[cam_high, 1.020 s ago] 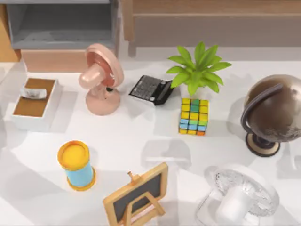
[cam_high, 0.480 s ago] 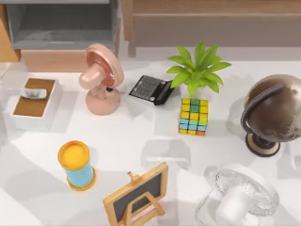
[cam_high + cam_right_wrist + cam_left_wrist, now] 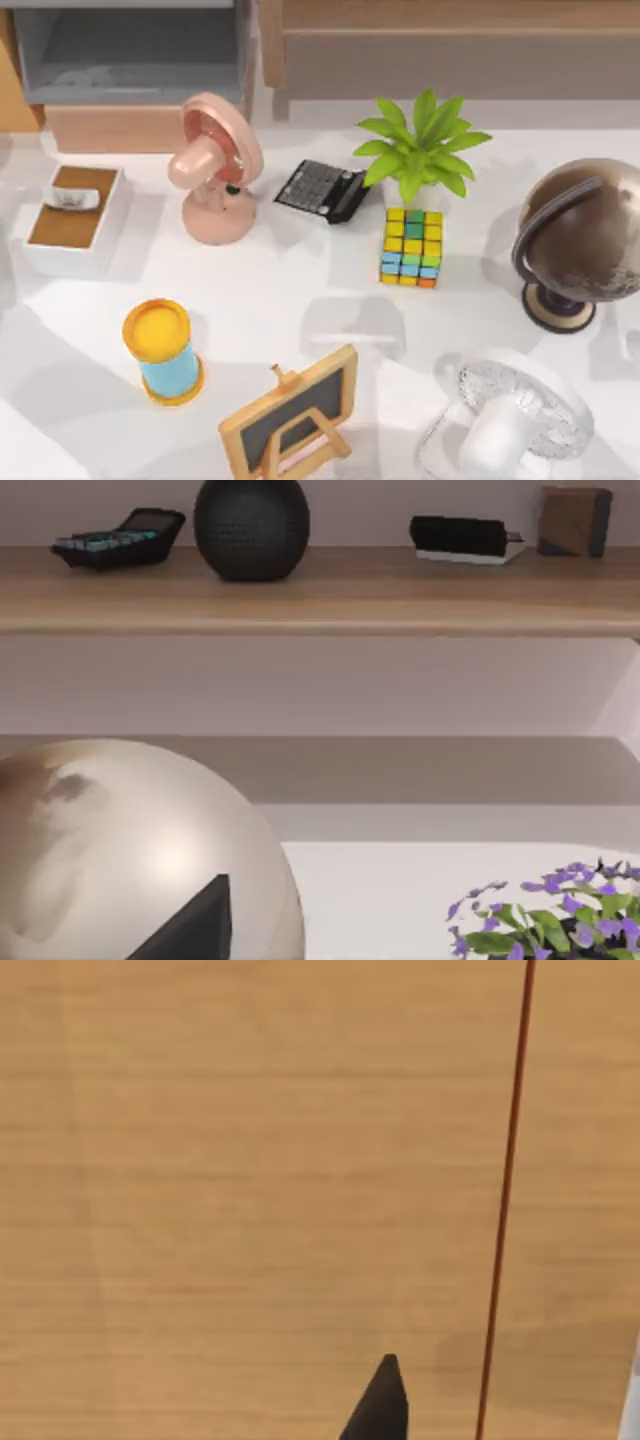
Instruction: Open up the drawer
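judging by its exposed grey inside, the drawer (image 3: 130, 60) seems already out; left gripper (image 3: 380, 1400) beside wood, its opening cannot be told, should retreat gently.

The drawer (image 3: 130, 60) sits pulled out at the table's far left corner, its grey interior exposed from above. The pink fan (image 3: 215, 165) stands just in front of the right end of its front panel and obstructs approach from that side. The white box (image 3: 75, 215) occupies the left edge, near the panel. Between fan and box lies a bare strip of table (image 3: 150, 250) leading to the panel. Nearer the front, the yellow-topped cylinder (image 3: 162, 350) and small chalkboard (image 3: 292, 412) stand in the way. The calculator (image 3: 322, 190), plant (image 3: 420, 145), cube (image 3: 411, 247), globe (image 3: 580, 240) and clear fan (image 3: 515, 420) crowd the right half.
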Controlling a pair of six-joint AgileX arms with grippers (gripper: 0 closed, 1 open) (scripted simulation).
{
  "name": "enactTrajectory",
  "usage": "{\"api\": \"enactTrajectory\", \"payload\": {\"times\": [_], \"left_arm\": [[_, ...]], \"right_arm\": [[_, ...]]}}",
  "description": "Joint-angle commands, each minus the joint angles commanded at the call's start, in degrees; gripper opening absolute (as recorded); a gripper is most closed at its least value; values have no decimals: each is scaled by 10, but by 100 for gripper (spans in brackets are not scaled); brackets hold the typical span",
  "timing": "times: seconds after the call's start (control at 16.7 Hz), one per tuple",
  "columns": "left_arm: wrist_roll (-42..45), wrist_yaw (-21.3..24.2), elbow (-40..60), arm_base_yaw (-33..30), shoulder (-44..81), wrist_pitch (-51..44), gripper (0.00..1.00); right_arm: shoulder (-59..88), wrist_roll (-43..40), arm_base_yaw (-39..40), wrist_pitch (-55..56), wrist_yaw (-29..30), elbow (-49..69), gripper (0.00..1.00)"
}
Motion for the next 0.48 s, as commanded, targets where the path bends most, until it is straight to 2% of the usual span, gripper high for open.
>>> {"api": "enactTrajectory", "payload": {"times": [0.24,0.48], "left_arm": [[0,0,0,0,0,0,2],[0,0,0,0,0,0,0]], "right_arm": [[0,0,0,0,0,0,100],[0,0,0,0,0,0,100]]}}
